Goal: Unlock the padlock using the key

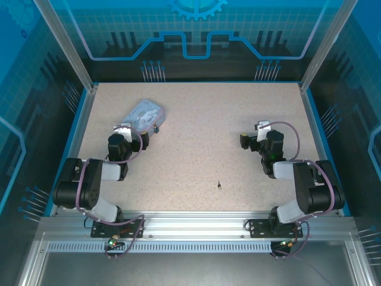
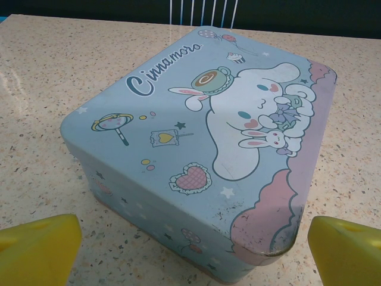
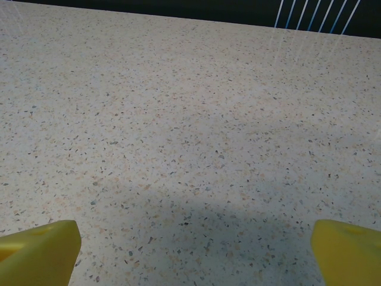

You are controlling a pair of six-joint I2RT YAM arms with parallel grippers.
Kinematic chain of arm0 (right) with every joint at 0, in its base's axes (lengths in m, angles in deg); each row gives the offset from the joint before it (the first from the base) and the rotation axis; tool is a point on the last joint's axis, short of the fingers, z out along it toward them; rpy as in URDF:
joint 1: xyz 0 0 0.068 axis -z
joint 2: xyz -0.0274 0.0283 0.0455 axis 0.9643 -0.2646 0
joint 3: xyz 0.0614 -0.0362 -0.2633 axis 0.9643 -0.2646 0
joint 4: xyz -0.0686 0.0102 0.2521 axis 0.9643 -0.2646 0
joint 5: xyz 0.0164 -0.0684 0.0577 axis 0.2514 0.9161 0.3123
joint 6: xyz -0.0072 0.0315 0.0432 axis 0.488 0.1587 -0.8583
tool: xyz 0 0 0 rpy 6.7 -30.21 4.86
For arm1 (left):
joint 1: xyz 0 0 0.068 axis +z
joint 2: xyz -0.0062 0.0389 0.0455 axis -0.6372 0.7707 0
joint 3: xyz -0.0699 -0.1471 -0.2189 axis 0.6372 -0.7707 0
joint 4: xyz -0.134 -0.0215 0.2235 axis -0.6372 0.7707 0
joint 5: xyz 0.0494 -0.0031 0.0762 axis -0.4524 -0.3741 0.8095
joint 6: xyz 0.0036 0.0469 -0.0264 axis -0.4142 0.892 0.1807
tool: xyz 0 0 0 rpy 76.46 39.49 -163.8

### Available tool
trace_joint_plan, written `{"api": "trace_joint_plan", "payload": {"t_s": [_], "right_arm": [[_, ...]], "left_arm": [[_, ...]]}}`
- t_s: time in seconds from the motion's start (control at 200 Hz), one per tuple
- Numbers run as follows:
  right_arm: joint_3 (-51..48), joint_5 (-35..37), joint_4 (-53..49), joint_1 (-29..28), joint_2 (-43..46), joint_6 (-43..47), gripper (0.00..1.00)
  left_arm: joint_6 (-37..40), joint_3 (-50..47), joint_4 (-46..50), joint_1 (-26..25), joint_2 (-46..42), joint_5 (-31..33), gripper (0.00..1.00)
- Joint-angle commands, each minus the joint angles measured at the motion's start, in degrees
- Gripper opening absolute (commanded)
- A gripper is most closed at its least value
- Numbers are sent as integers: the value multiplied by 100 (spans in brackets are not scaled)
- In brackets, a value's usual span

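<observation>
Left wrist: left tool (image 2: 191, 253) faces tin (image 2: 196, 149) lettered "Cinnamoro".

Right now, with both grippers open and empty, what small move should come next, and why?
Probably swing the right gripper back toward the tiny dark key lying on the table between the arms. It is open and empty, and the left gripper, also open, faces the tin.

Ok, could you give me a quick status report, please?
Left gripper open, tin just ahead. Right gripper open over table. Key lying on table between arms, untouched. Nothing near it.
</observation>
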Motion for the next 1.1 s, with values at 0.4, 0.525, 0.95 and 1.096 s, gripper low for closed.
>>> {"api": "trace_joint_plan", "payload": {"t_s": [0.4,0.525,0.95,1.096], "right_arm": [[102,-308,-559,410,601,-247,99],[94,-190,-1293,444,1413,-266,100],[1638,-525,-5425,-187,2783,-1687,100],[2125,-194,-6217,-686,2544,-1825,100]], "left_arm": [[-85,-387,-328,9,-704,20,99],[-155,-433,361,8,-1643,149,99],[-1562,2734,5530,-30,-1878,-481,99],[-1575,3544,6162,-366,-1106,-571,99]]}}
